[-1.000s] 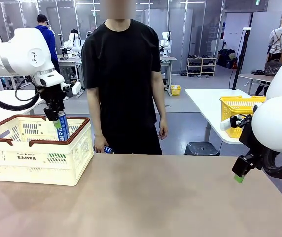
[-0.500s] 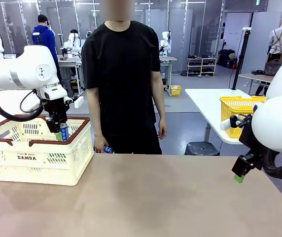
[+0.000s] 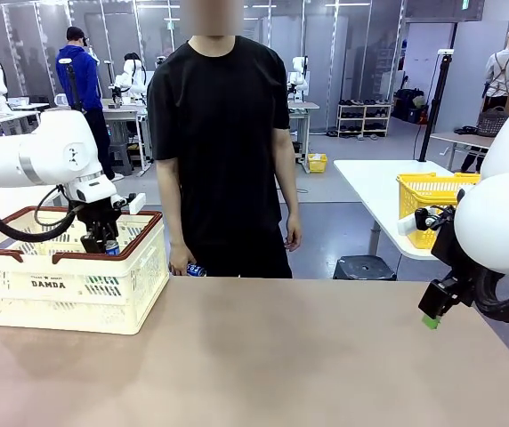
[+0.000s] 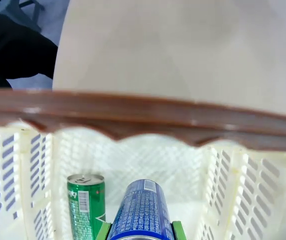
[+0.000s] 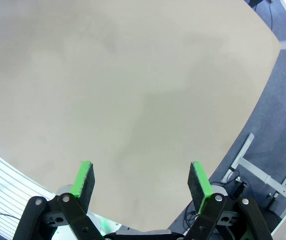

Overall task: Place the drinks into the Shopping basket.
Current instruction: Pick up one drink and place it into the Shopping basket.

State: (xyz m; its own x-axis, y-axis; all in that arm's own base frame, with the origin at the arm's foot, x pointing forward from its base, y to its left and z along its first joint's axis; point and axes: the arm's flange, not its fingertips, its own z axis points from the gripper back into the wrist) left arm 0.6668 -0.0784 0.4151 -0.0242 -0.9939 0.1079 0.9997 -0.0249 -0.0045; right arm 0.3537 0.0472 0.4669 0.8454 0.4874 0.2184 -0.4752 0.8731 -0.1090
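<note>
We count two cans in the Shopping basket (image 4: 133, 117): green can (image 4: 85, 202) lying, blue can (image 4: 142, 210) clamped by the left gripper (image 4: 140, 231); the right gripper (image 5: 142, 182) gapes empty.

Basket: cream-white plastic lattice shopping basket (image 3: 68, 285) with brown rim, "DAMDA" on its side, at the desk's left end.
Blue can: slim blue drink can (image 4: 142, 210) with white lettering, inside the basket, apparently upright.
Green can: shorter green drink can (image 4: 86, 202), silver top, lying just beside it.

Green can (image 4: 86, 204) crowds the Shopping basket (image 3: 68, 285) floor; the table (image 3: 263, 356) lies open.
</note>
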